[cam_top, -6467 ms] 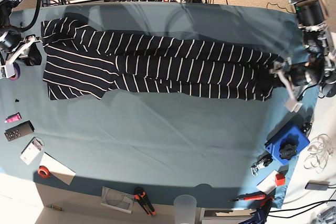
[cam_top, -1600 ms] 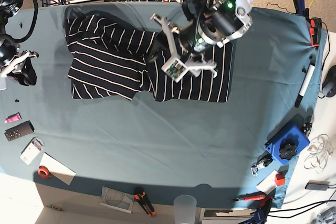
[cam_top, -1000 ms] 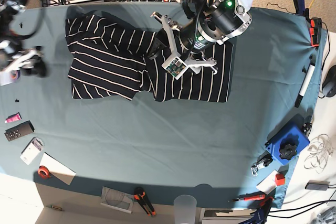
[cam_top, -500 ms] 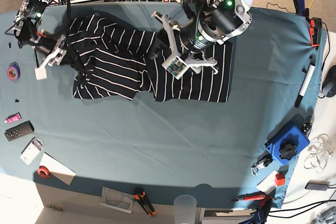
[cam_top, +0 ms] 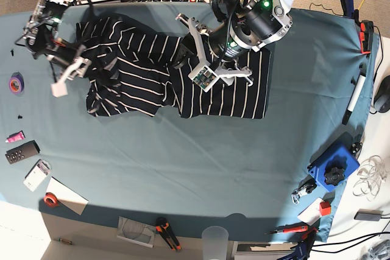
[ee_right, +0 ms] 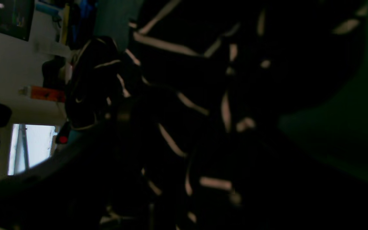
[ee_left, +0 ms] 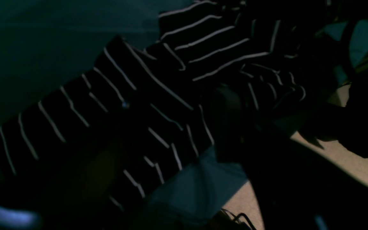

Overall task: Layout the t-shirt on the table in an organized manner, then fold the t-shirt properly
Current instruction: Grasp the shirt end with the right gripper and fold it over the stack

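Note:
The dark striped t-shirt [cam_top: 140,77] lies on the teal table [cam_top: 201,162], its right half folded over towards the middle. My left gripper [cam_top: 183,62] is high over the fold's edge at the shirt's centre. The left wrist view shows flat striped cloth [ee_left: 133,105] under a dark finger [ee_left: 227,121], and the jaws' state is unclear. My right gripper [cam_top: 91,68] is at the shirt's left end, where the cloth is bunched and drawn in. The dark right wrist view is filled with close striped cloth [ee_right: 187,105].
A purple tape roll [cam_top: 15,83], a remote [cam_top: 22,151] and red tape [cam_top: 51,199] lie at the left edge. A cutter [cam_top: 167,232] and a cup [cam_top: 214,235] are at the front. A blue box [cam_top: 333,165] and a marker [cam_top: 354,98] are at the right.
My left arm earlier carried the right hem over to the middle and now holds still. My right arm has come from the table's left edge onto the shirt's left end, which has bunched inward.

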Motion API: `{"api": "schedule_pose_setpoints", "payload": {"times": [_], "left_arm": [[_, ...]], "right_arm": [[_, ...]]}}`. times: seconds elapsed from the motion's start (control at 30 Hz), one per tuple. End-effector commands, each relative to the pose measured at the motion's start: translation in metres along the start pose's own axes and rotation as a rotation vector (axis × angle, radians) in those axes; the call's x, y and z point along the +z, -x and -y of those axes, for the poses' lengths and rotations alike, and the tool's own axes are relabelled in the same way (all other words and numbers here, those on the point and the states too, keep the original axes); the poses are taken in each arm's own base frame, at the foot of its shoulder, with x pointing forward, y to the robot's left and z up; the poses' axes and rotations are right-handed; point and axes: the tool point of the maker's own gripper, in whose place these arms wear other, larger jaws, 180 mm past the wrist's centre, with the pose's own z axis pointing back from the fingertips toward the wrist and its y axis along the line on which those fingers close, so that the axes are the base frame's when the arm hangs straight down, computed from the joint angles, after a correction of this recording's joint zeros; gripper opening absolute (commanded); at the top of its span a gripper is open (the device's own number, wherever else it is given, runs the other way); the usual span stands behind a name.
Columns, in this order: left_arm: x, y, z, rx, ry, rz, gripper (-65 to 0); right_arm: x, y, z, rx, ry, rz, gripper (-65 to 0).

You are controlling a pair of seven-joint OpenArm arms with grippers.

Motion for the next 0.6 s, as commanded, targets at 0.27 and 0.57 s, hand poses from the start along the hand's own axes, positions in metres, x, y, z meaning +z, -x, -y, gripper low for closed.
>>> {"api": "schedule_pose_setpoints", "payload": {"times": [0.27, 0.57], "left_arm": [[0.003, -0.015, 0.002, 0.004, 0.003, 0.073, -34.9], [0.017, -0.003, -0.07, -0.041, -0.406, 0.0, -65.0]], "right_arm": [[-0.008, -0.013, -0.021, 0.242, 0.097, -0.113, -57.6], [0.053, -0.082, 0.032, 0.547, 0.649, -0.072, -65.0]]}}
